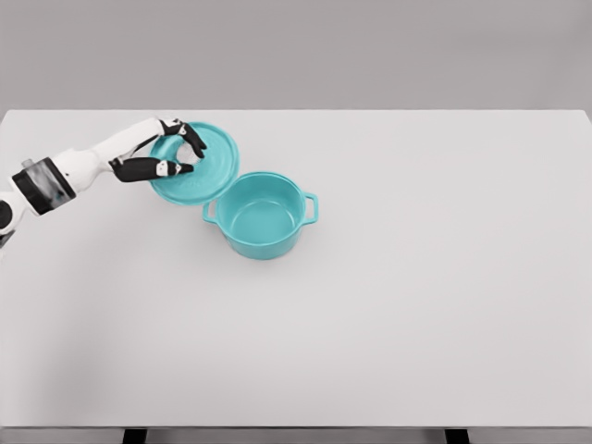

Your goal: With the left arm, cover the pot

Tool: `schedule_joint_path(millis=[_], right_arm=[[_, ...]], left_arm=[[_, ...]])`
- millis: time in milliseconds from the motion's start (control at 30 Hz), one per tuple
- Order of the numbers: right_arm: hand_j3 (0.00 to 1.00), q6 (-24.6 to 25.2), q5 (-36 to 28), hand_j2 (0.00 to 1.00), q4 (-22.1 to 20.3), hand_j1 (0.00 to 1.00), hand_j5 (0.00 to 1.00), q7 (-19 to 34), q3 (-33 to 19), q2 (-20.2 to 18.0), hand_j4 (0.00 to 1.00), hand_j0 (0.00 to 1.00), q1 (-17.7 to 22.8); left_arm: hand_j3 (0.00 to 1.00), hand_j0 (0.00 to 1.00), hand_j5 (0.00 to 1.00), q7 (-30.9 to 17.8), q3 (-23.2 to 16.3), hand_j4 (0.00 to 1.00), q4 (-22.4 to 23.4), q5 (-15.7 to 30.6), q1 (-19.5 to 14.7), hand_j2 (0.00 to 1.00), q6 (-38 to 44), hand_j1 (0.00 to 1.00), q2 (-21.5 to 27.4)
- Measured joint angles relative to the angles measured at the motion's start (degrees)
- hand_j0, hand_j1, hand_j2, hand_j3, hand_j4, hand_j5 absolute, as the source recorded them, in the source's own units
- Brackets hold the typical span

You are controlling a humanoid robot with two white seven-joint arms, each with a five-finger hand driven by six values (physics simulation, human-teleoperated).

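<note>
A teal pot (pixel 262 215) with two side handles stands open on the white table (pixel 416 305), left of centre. Its round teal lid (pixel 205 171) is just up and left of the pot, tilted, with its lower right edge overlapping the pot's rim in the picture. My left hand (pixel 176 153) comes in from the left edge and is over the lid's left part, its dark fingers (pixel 191 137) curled around the lid's middle, where the knob is hidden. The right arm does not show.
The white table fills most of the view, with a grey wall behind it. Nothing else stands on it besides pot and lid.
</note>
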State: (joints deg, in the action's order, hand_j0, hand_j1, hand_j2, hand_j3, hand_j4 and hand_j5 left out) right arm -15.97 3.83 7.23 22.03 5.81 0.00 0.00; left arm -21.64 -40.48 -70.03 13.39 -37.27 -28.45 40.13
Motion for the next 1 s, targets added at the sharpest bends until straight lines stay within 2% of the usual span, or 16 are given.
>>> schedule_joint_path(millis=[333, 567, 1000], right_arm=[[1.00, 0.0, 0.0, 1.00, 0.0, 1.00, 1.00, 0.0, 0.0, 0.0, 1.00, 1.00, 0.0], [1.00, 0.0, 0.0, 1.00, 0.0, 1.00, 1.00, 0.0, 0.0, 0.0, 1.00, 1.00, -0.1], [1.00, 0.0, 0.0, 1.00, 0.0, 1.00, 1.00, 0.0, 0.0, 0.0, 1.00, 1.00, 0.0]], left_arm=[[0.44, 0.44, 0.44, -0.1, -3.5, 0.44, -1.5, 0.0, -0.2, 0.44, 0.2, 0.44, -0.4], [0.44, 0.44, 0.44, 0.0, -4.4, 0.44, -3.4, -0.1, -0.3, 0.44, 0.2, 0.44, -0.8], [0.44, 0.44, 0.44, 0.1, -7.1, 0.44, -3.6, -0.7, -0.6, 0.44, 0.3, 0.44, -3.1]])
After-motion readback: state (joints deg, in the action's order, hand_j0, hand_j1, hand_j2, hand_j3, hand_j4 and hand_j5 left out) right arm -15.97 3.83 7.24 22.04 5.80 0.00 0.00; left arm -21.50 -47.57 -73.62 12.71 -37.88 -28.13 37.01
